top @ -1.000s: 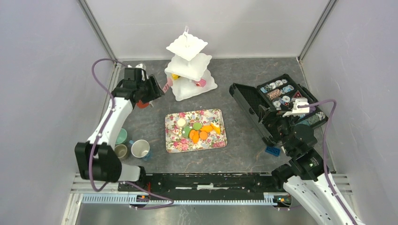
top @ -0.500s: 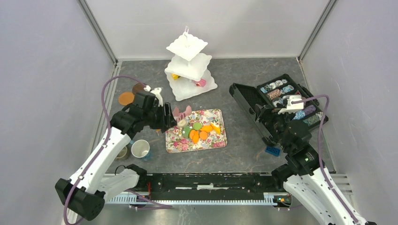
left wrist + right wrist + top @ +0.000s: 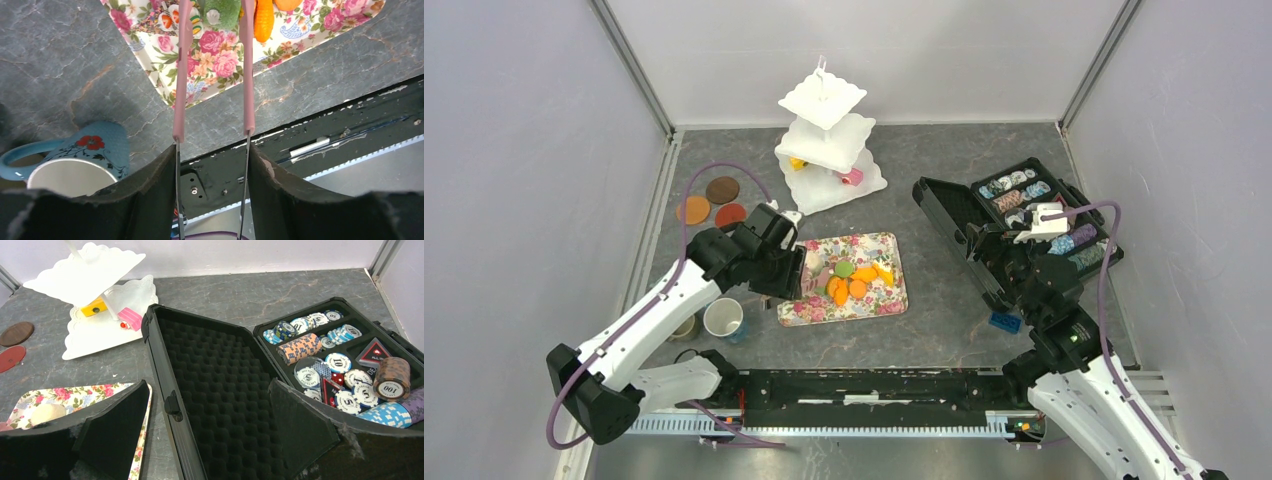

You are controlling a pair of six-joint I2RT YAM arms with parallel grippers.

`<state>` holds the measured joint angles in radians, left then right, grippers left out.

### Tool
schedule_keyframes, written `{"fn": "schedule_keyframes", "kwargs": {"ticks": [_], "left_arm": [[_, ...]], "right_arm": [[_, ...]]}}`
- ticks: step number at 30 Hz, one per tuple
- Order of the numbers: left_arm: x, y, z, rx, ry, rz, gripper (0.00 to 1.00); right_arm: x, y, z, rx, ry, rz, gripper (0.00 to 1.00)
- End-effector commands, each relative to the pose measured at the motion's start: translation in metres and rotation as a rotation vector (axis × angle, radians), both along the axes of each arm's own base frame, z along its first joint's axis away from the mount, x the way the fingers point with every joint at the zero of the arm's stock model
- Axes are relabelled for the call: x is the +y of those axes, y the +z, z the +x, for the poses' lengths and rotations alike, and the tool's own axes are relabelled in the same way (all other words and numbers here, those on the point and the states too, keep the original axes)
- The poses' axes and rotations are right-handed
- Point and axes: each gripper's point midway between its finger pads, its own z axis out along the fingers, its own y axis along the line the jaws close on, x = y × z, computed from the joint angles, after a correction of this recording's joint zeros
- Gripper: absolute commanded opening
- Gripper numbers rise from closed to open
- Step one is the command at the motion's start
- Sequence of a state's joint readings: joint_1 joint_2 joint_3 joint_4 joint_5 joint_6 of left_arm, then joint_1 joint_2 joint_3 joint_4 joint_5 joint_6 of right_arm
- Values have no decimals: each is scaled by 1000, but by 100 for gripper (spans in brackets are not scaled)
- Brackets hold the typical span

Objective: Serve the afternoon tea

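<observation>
Chips (image 3: 391, 388) read "100"; left end effector (image 3: 212, 155) clamps tongs (image 3: 181, 75), right end effector (image 3: 207, 390) stands apart.

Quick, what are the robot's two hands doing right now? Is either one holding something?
Left gripper: closed on the pink tongs.
Right gripper: open, holding nothing.

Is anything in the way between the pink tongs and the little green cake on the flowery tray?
Nothing visible is. The left gripper holds the pink tongs over the floral tray, and the green cake sits between their two arms. An orange cake lies just outside one arm.
</observation>
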<state>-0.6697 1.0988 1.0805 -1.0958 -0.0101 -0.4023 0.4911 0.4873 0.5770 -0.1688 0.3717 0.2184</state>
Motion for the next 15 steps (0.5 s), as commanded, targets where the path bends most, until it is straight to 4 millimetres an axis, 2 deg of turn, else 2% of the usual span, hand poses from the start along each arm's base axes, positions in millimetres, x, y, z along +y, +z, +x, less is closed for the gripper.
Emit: {"fn": "schedule_keyframes", "kwargs": {"ticks": [1, 6, 11, 15], "left_arm": [[3, 17, 7, -63, -52, 27, 55], [-1, 12, 7, -53, -82, 50, 54], [-10, 17, 9, -63, -102, 28, 56], [-7, 11, 11, -63, -102, 60, 56]], "right_arm": [[-1, 14, 2, -43, -14, 18, 98], [-1, 13, 2, -45, -12, 22, 98], [1, 10, 2, -40, -3, 27, 98], [4, 7, 1, -37, 11, 39, 98]]}}
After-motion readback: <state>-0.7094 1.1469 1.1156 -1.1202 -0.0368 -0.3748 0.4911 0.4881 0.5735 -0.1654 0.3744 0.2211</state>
